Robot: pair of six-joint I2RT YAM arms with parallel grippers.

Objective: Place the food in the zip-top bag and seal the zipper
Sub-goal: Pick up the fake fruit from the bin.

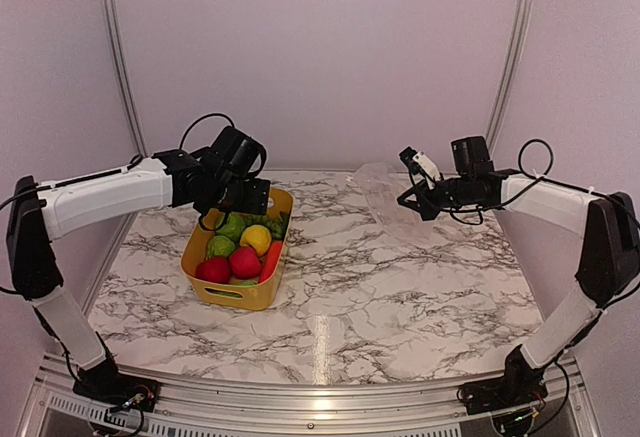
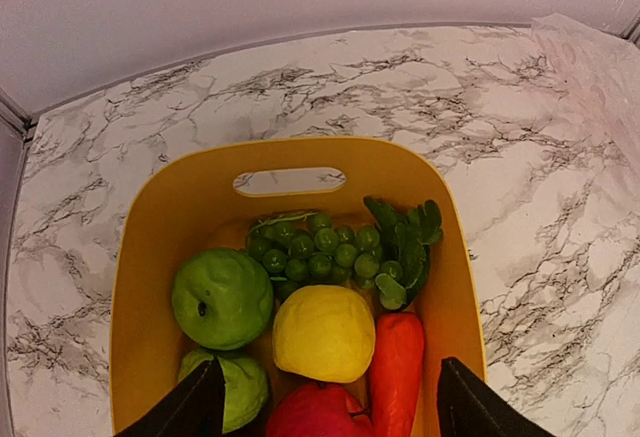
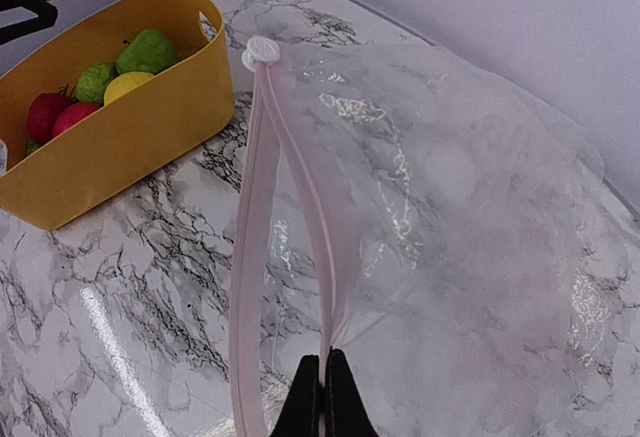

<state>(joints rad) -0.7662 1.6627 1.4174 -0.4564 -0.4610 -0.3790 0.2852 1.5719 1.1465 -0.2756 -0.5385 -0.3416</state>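
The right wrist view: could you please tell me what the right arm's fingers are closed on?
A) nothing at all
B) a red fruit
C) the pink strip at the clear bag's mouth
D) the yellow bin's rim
C: the right fingers pinch one pink strip at the mouth of the clear bag, apart from the yellow bin.

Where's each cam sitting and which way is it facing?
Top: above, behind the robot, looking down on table; left arm, right arm, left gripper over bin, right gripper pinching bag.
Left wrist: looks down into bin at food; own open fingers at bottom.
Right wrist: looks along zipper toward bin; own shut fingers.
Shared: bin in all three.
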